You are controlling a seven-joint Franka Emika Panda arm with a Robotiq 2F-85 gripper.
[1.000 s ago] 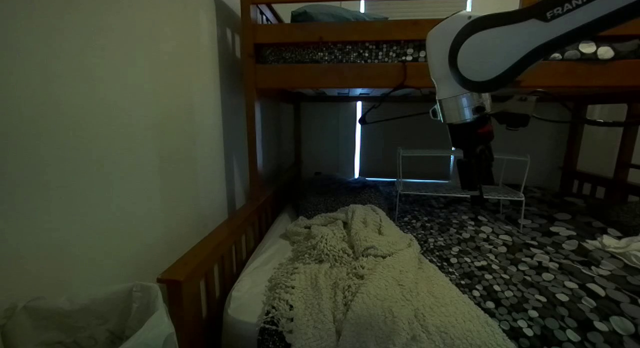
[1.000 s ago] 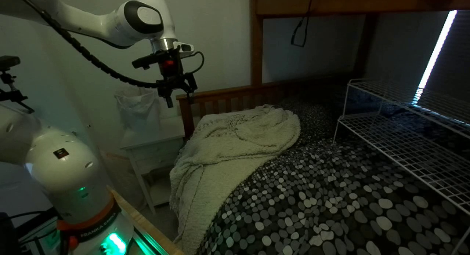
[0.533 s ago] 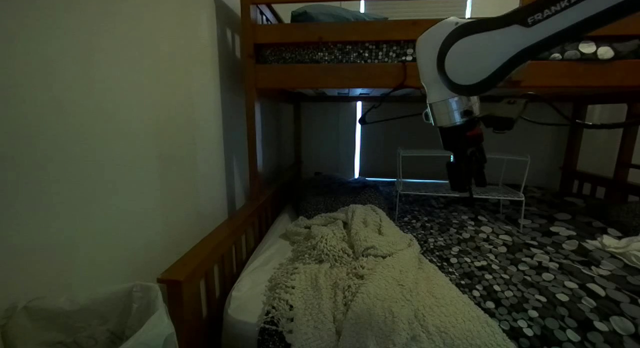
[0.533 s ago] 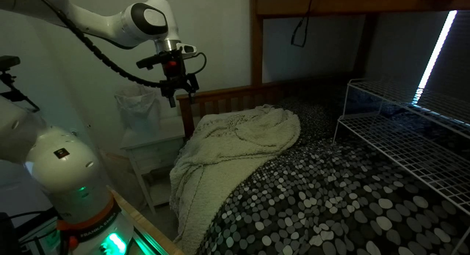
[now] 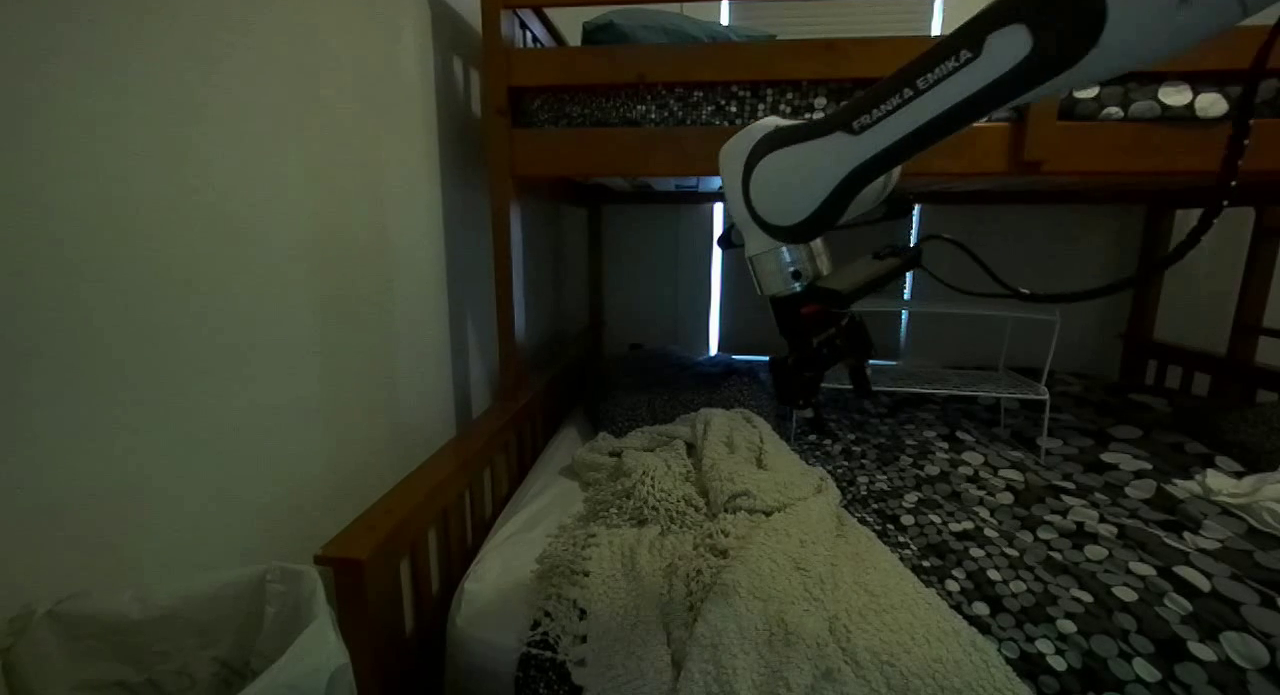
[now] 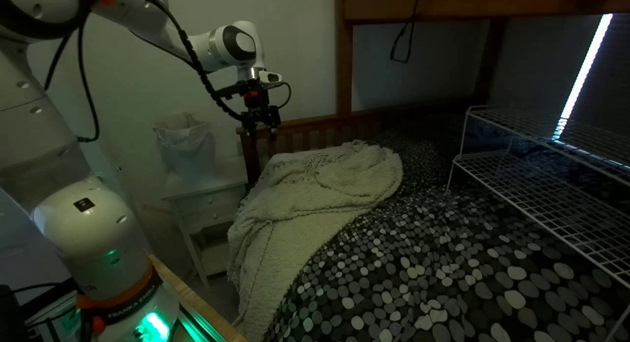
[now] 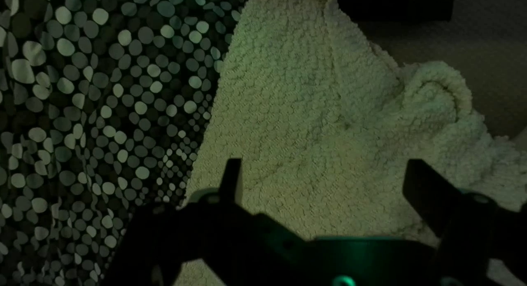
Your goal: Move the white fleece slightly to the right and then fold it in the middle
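The white fleece (image 5: 790, 575) is a cream, nubbly blanket, rumpled along the bed's railed side. In an exterior view (image 6: 315, 194) its top is bunched towards the pillow end, and its lower part hangs over the bed's near edge. My gripper (image 5: 828, 390) is open and empty. In an exterior view my gripper (image 6: 263, 134) hangs in the air above the level of the fleece, near the end post of the rail. In the wrist view the fleece (image 7: 296, 113) lies below and between the wide-apart fingers (image 7: 325, 161), with folds at the right.
A black-and-white speckled bedspread (image 6: 403, 263) covers the bed beside the fleece. A white wire rack (image 6: 536, 194) stands on it. A wooden rail (image 5: 440, 485) edges the bed. The upper bunk (image 5: 680, 153) crosses above. A lined bin (image 6: 184, 145) stands on a white nightstand (image 6: 206, 204).
The arm has reached further out. My gripper has moved left and slightly down in an exterior view, and right in an exterior view from another place. The fleece has not moved.
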